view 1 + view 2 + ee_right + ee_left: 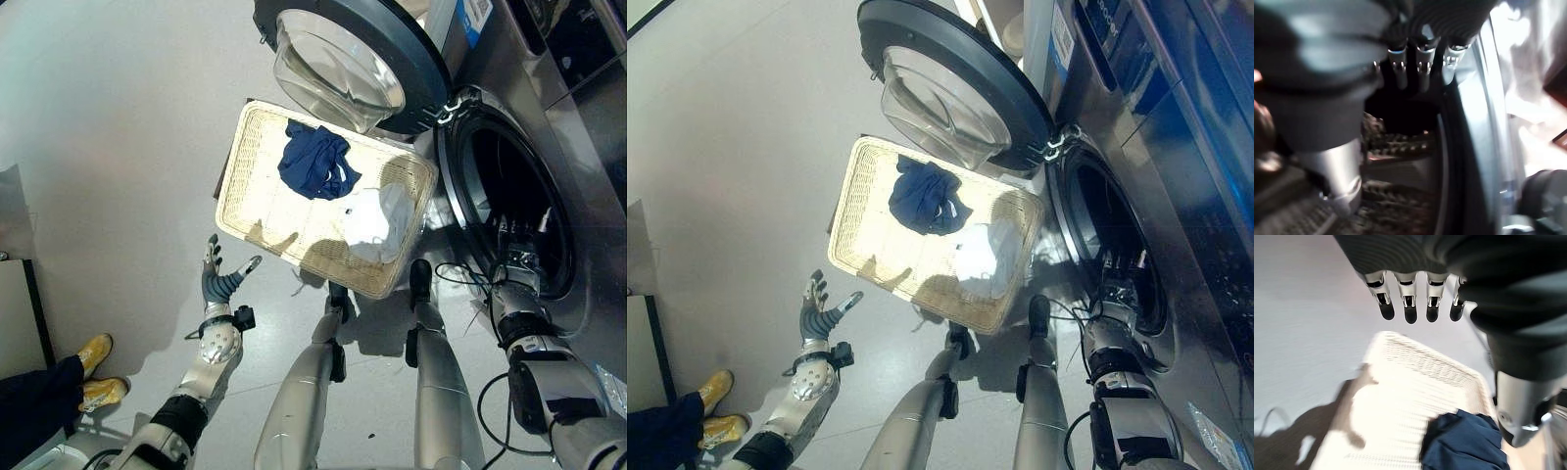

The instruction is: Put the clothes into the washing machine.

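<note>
A blue garment (315, 162) and white cloth (380, 221) lie in the wicker basket (257, 186) under the washing machine's (549, 88) open door (343, 59), left hand (219, 277) spread empty over the floor, right hand (517, 262) in the drum mouth, grip unreadable.

A pale grey floor (118, 117) gleams with soft light; a person's yellow shoes (96, 367) stand at its edge.

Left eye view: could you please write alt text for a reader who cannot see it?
A cream wicker basket on a grey floor holds a dark blue garment and a white garment, beside a front-loading washing machine with its round door open. The left hand hovers open near the basket; the right hand reaches into the drum opening.
</note>
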